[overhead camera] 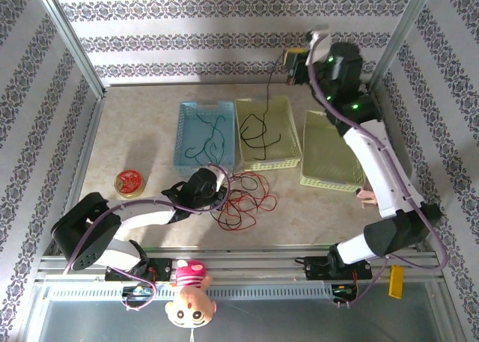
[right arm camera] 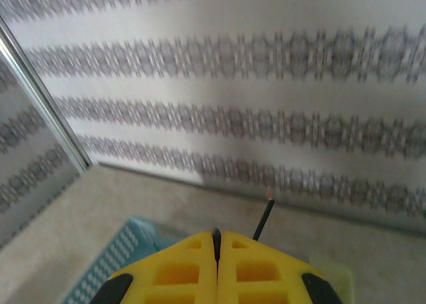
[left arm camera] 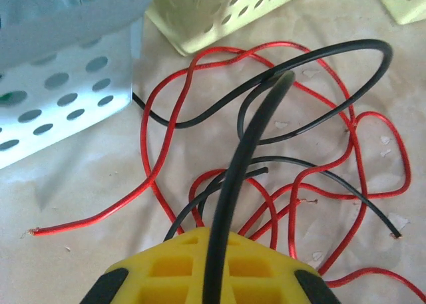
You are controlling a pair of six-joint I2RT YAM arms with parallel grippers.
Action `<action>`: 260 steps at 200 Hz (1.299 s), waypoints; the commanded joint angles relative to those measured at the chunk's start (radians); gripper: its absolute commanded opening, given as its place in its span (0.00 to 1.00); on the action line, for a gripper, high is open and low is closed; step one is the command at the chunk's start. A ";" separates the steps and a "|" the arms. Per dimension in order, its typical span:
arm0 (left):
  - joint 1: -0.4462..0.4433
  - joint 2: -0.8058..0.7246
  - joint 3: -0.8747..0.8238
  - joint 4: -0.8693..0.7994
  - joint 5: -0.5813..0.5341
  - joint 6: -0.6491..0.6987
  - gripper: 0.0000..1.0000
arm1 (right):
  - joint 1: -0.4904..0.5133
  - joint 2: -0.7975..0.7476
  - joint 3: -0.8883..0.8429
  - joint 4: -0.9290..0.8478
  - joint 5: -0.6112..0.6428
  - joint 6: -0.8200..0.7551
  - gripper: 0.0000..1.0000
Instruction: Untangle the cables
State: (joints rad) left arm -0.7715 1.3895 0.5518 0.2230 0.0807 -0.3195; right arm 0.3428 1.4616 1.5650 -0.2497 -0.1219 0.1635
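While stretching low across the table (overhead camera: 150, 125), clamping the left gripper (overhead camera: 218, 192) (left arm camera: 213, 244) tight on a black cable (left arm camera: 233, 177), with the strand rising straight out from between the closed jaws. Crossing with it over and through the loops of the red cable (overhead camera: 251, 200) (left arm camera: 144, 144), sprawling on the tabletop just in front of the blue basket (overhead camera: 183, 132) and the yellow-green basket (overhead camera: 268, 165). Holding the right gripper (overhead camera: 292, 65) (right arm camera: 216, 241) high by the back wall, jaws pressed together on the other black cable (overhead camera: 269, 95) (right arm camera: 263, 221), a short pale-tipped end poking up beside the fingers. Hanging the rest of that strand down into the yellow-green basket, coiling on its floor. Showing the dark green cable (overhead camera: 208, 141) lying curled inside the blue basket, apart from the rest. Flanking the scene: a second yellow-green basket (overhead camera: 329, 179) at right, a round red tin (overhead camera: 129, 182) at left.
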 commanded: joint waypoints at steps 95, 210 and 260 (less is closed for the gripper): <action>-0.009 -0.196 0.124 -0.118 -0.065 -0.015 0.00 | 0.003 0.232 -0.343 0.042 -0.016 0.430 0.23; -0.008 -0.315 0.244 -0.156 -0.058 0.039 0.00 | -0.018 -0.048 -0.469 0.064 0.190 0.455 0.48; 0.002 -0.162 0.371 -0.143 -0.043 0.090 0.00 | -0.027 -0.164 -0.547 0.085 0.123 0.446 0.48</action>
State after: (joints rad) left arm -0.7715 1.1385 0.8608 0.0715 0.0250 -0.2714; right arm 0.3206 1.3567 1.0595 -0.1841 0.0284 0.6189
